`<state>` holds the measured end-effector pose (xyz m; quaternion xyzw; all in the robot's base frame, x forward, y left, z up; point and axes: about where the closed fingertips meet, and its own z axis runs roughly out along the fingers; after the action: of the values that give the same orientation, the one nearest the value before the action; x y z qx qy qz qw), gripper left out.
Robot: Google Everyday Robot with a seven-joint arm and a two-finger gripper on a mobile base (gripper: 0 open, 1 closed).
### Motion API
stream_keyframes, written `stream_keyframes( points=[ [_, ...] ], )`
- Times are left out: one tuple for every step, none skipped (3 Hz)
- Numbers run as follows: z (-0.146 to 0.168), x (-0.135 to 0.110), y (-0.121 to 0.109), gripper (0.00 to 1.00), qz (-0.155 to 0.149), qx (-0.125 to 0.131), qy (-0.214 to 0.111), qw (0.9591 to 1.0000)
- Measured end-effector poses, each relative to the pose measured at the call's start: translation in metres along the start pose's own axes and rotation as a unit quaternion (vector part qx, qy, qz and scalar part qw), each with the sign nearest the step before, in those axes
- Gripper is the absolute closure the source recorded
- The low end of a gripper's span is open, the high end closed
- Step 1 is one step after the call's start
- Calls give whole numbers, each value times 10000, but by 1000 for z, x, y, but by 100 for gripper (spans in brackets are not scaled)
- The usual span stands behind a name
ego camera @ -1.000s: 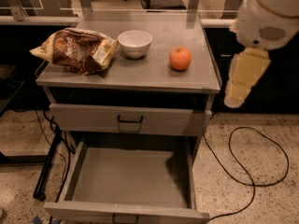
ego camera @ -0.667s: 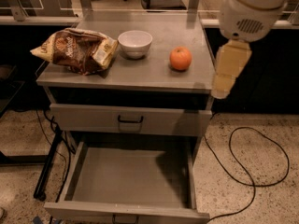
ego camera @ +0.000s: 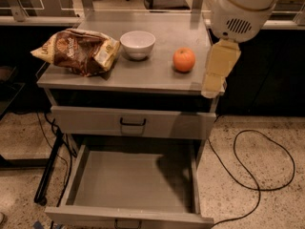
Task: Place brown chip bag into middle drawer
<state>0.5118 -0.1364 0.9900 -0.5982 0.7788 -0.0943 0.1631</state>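
The brown chip bag [ego camera: 76, 50] lies on the left of the grey cabinet top, glossy brown with cream-yellow ends. The middle drawer [ego camera: 81, 163] is pulled open below, its flat grey floor bare. My gripper [ego camera: 215, 75] hangs from the white arm at the right edge of the cabinet top, right of the orange, far from the bag. It holds nothing that I can see.
A white bowl [ego camera: 137, 44] stands next to the bag. An orange [ego camera: 184, 59] sits right of the bowl. The upper drawer front [ego camera: 132, 122] with a black bar handle is closed. A black cable [ego camera: 257, 166] loops on the floor at the right.
My arm and gripper have moved left, from off the cabinet's right side to its right edge. The bag, bowl, orange and drawers have not moved.
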Motion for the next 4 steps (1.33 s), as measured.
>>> stream_keyframes(
  points=[
    [18, -26, -14, 0, 69, -282, -198, 9994],
    [39, -58, -44, 0, 142, -475, -362, 9981],
    [39, -59, -45, 0, 142, -455, -380, 9981],
    [44, -86, -54, 0, 132, -454, -626, 9969]
  ],
)
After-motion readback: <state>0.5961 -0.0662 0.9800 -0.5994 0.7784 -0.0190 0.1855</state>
